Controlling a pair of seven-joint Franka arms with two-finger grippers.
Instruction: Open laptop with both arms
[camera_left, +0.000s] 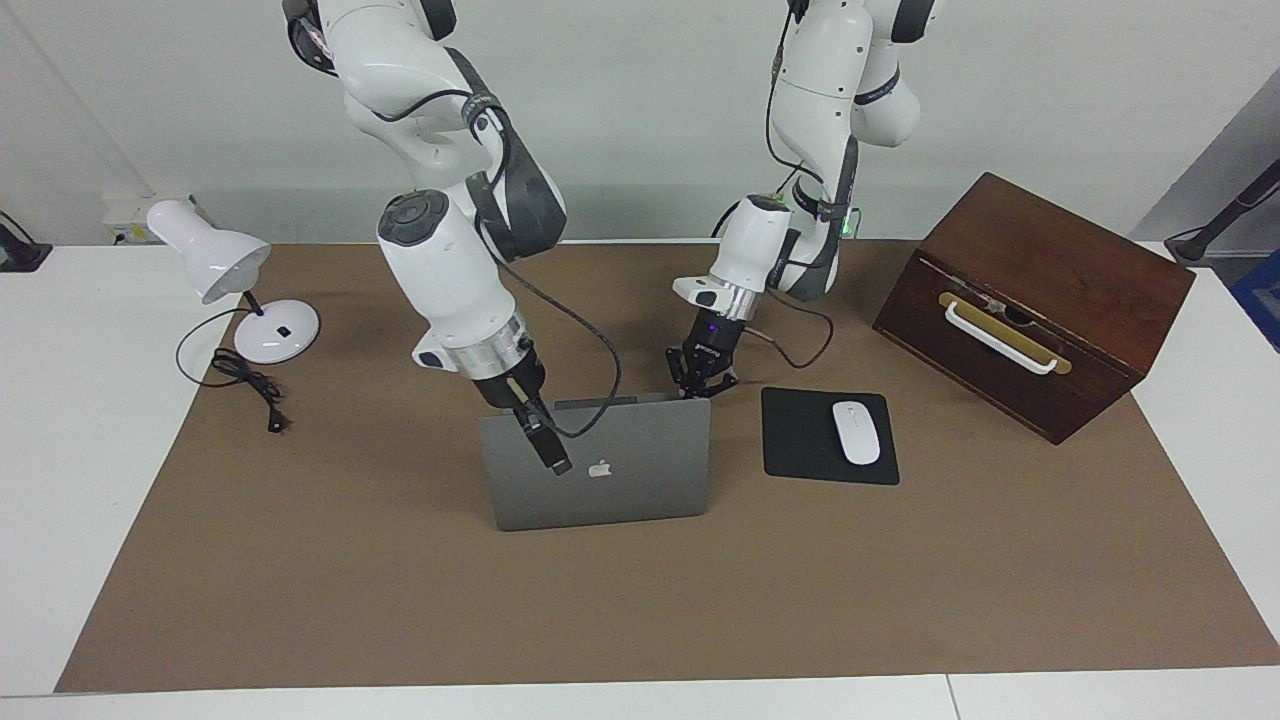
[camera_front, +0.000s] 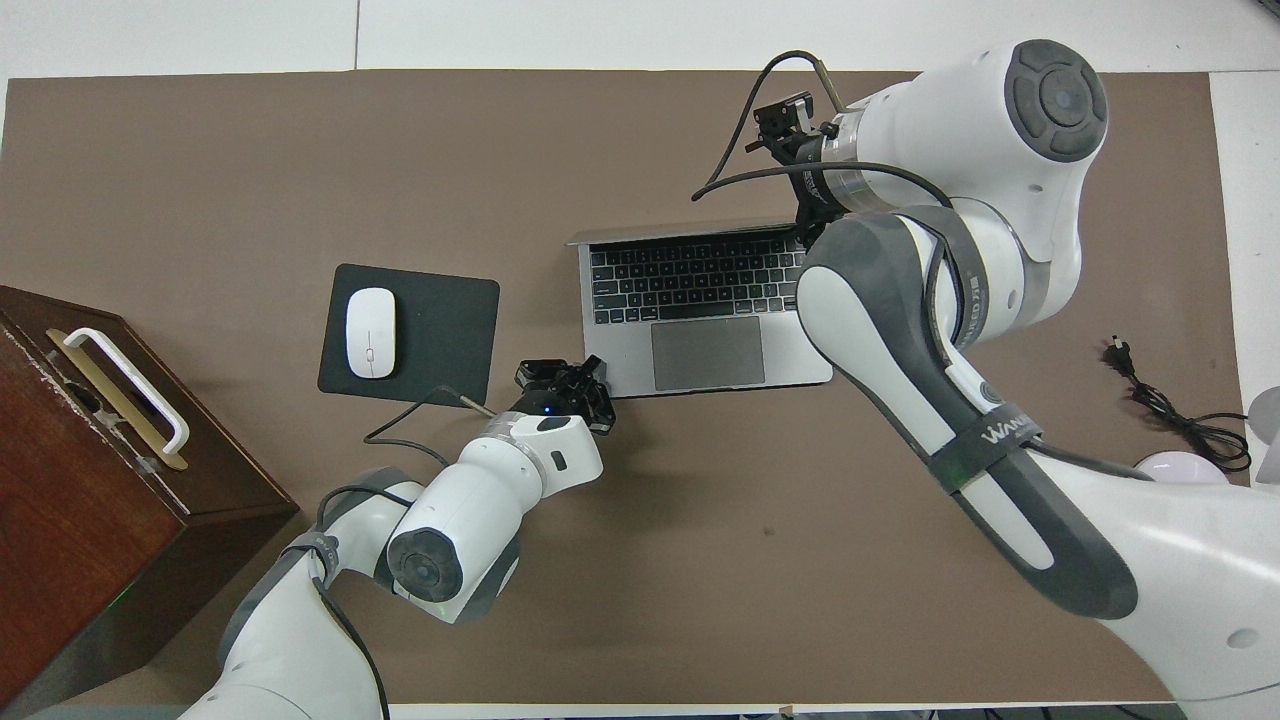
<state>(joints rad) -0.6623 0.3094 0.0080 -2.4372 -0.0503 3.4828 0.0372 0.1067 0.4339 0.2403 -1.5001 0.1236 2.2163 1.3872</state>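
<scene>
The silver-grey laptop (camera_left: 620, 480) (camera_front: 700, 320) stands open in the middle of the brown mat, its lid nearly upright with the apple logo turned away from the robots. Keyboard and trackpad show in the overhead view. My right gripper (camera_left: 515, 392) (camera_front: 808, 215) is at the lid's top edge, toward the right arm's end; the lid hides how it meets the edge. A black wrist camera hangs in front of the lid's back. My left gripper (camera_left: 703, 385) (camera_front: 570, 385) is shut, its tips down on the base's corner nearest the mouse pad.
A black mouse pad (camera_left: 800, 440) with a white mouse (camera_left: 856, 432) lies beside the laptop toward the left arm's end. A dark wooden box (camera_left: 1030, 300) with a white handle stands past it. A white desk lamp (camera_left: 220, 265) and its cord (camera_left: 250, 385) are at the right arm's end.
</scene>
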